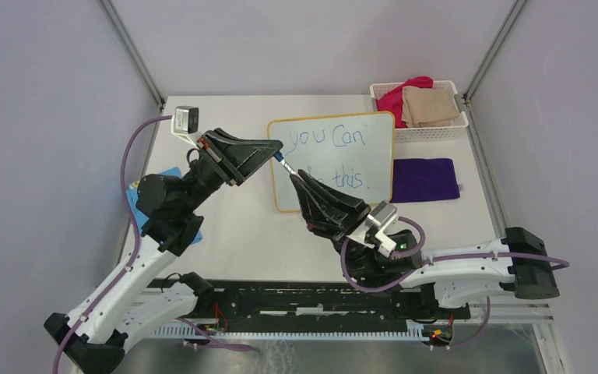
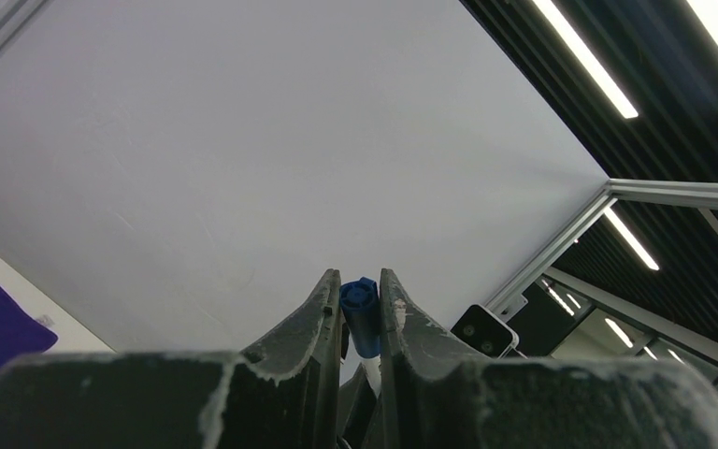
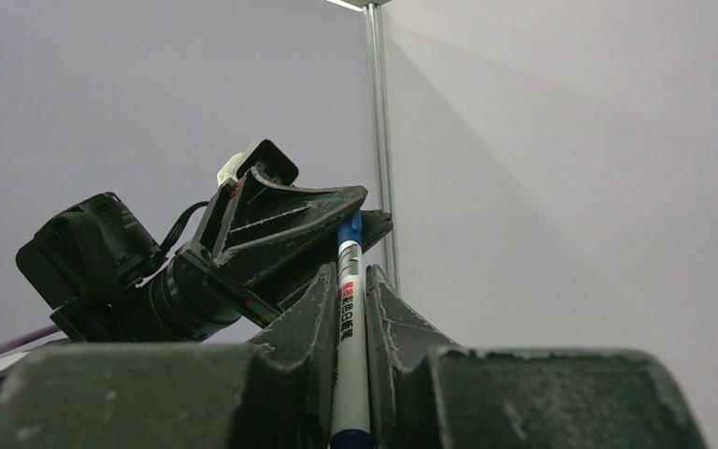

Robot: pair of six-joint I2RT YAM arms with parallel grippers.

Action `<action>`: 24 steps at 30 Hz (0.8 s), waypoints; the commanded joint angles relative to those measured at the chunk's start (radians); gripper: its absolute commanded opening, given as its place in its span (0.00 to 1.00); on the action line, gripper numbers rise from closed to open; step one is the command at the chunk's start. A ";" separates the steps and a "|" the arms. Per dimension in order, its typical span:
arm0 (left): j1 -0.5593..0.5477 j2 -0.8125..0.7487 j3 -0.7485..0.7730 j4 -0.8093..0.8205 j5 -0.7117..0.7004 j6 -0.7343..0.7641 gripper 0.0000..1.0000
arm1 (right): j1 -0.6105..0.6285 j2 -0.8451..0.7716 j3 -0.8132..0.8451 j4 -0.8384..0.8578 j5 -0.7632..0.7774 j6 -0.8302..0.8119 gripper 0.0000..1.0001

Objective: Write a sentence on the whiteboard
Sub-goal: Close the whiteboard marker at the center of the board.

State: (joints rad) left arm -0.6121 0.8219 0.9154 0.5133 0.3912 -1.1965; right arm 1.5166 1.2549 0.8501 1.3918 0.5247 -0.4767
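Observation:
The whiteboard (image 1: pixel 378 160) lies flat at the table's middle. The sentence (image 1: pixel 328 139) on it reads "you Can" over "this."; my right gripper hides the start of the lower line. My right gripper (image 1: pixel 294 176) is shut on the white barrel of a blue marker (image 1: pixel 284 165) above the board's left part. The barrel stands between my right gripper's (image 3: pixel 348 271) jaws in the right wrist view, as the marker (image 3: pixel 350 318). My left gripper (image 1: pixel 277 146) is shut on the marker's blue cap (image 2: pixel 363 313), which sits against the barrel's end (image 3: pixel 350 234).
A white basket (image 1: pixel 419 134) with red and beige cloths stands at the back right. A purple cloth (image 1: pixel 425 179) lies right of the board. A blue flat card (image 1: pixel 146 187) lies under the left arm. Frame posts rise at the table's back corners.

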 commanded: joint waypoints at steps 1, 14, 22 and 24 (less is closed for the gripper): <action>-0.032 -0.001 -0.008 0.038 0.015 -0.010 0.02 | -0.005 0.018 0.036 0.016 0.020 -0.013 0.00; -0.187 0.005 -0.006 -0.047 -0.040 0.083 0.02 | -0.040 0.056 0.080 0.003 0.021 0.001 0.00; -0.297 0.024 -0.029 -0.069 -0.094 0.121 0.02 | -0.071 0.079 0.108 -0.019 0.010 0.032 0.00; -0.327 0.033 -0.029 -0.082 -0.109 0.137 0.02 | -0.078 0.087 0.117 -0.023 0.007 0.039 0.00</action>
State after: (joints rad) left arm -0.8223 0.8238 0.9096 0.5308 0.0788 -1.1492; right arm 1.4914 1.3048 0.9001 1.4471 0.5095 -0.4633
